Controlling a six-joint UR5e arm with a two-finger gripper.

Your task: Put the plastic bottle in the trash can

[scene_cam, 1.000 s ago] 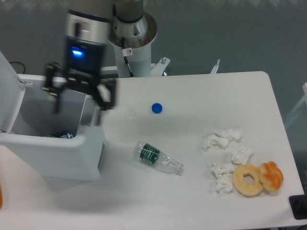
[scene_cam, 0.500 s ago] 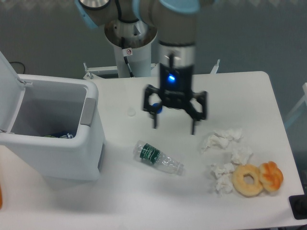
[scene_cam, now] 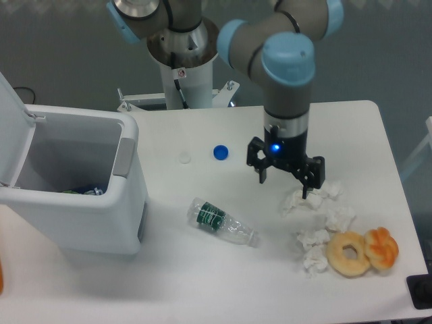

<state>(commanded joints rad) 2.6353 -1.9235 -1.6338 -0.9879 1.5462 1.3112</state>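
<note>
The white trash can (scene_cam: 74, 223) stands at the table's left with its lid (scene_cam: 12, 135) swung up. At its bottom a sliver of blue-tinted plastic shows, the plastic bottle (scene_cam: 84, 191), mostly hidden by the front wall. My gripper (scene_cam: 284, 187) hangs far to the right of the can, over the table's middle right. It is open, with nothing between its fingers. Its right fingertip is high above a crumpled tissue (scene_cam: 301, 199).
A small clear bottle with a green label (scene_cam: 222, 222) lies in the middle of the table. A blue cap (scene_cam: 221, 152) and a white cap (scene_cam: 183, 159) lie behind it. More crumpled tissues (scene_cam: 322, 229) and two donuts (scene_cam: 363, 251) sit at the right front.
The gripper has travelled from above the trash can rightward across the table to the tissues, staying open. Nothing on the table has moved.
</note>
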